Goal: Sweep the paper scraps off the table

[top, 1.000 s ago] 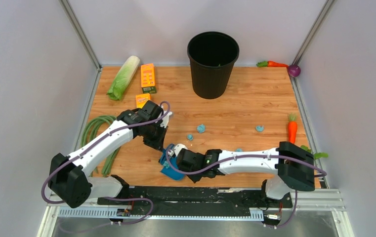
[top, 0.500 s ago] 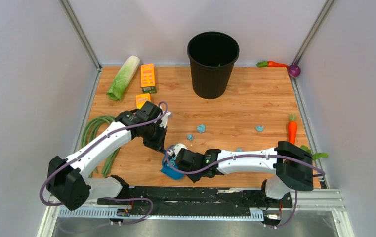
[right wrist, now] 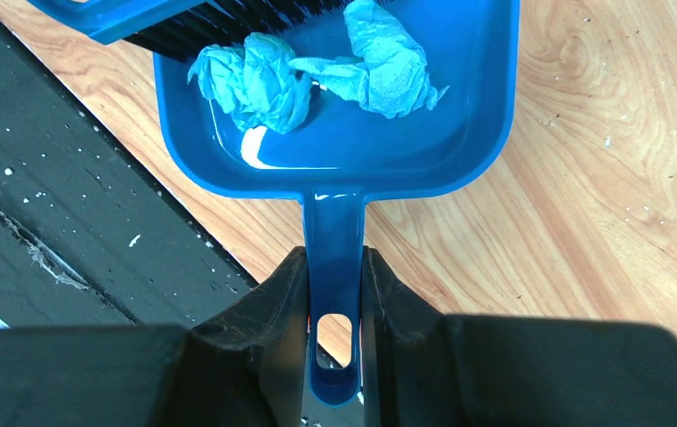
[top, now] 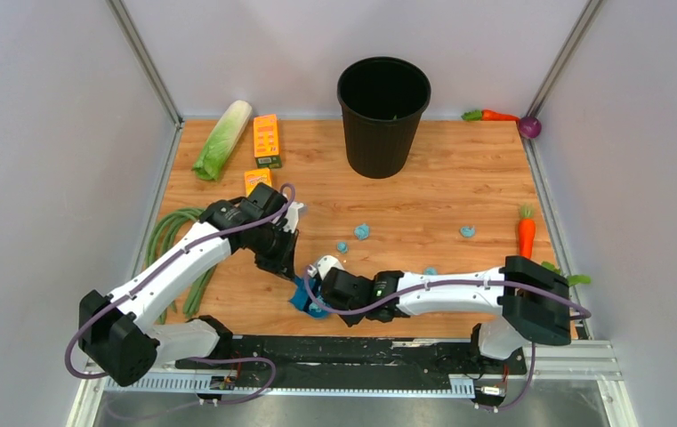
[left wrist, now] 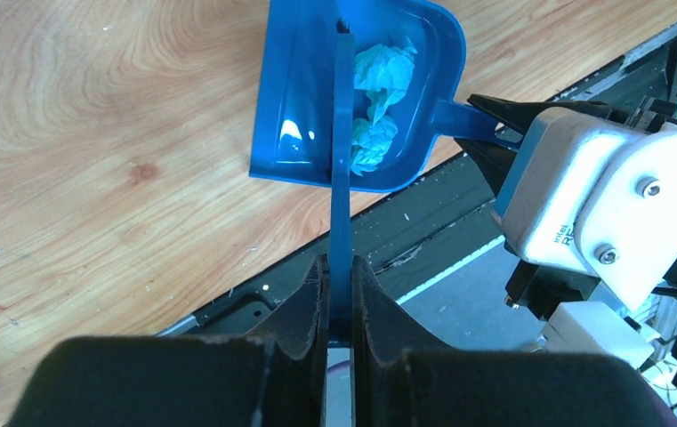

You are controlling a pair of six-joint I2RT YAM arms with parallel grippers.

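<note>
Two paper scraps in the dustpan, four-ish left on table; left gripper pinches brush, right gripper dustpan.

Black bin, cabbage, tall orange box, small orange box, green cord, carrot.

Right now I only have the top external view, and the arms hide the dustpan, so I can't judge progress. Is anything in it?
Observer: Yes. The right wrist view shows two paper scraps lying inside the dustpan.
Operator: Where is the brush?
Observer: The brush is over the pan's mouth end, its black bristles right beside the scraps.
Operator: Is the pan gripped properly?
Observer: The right gripper is closed on the dustpan's handle, just above its hanging hole.
</note>
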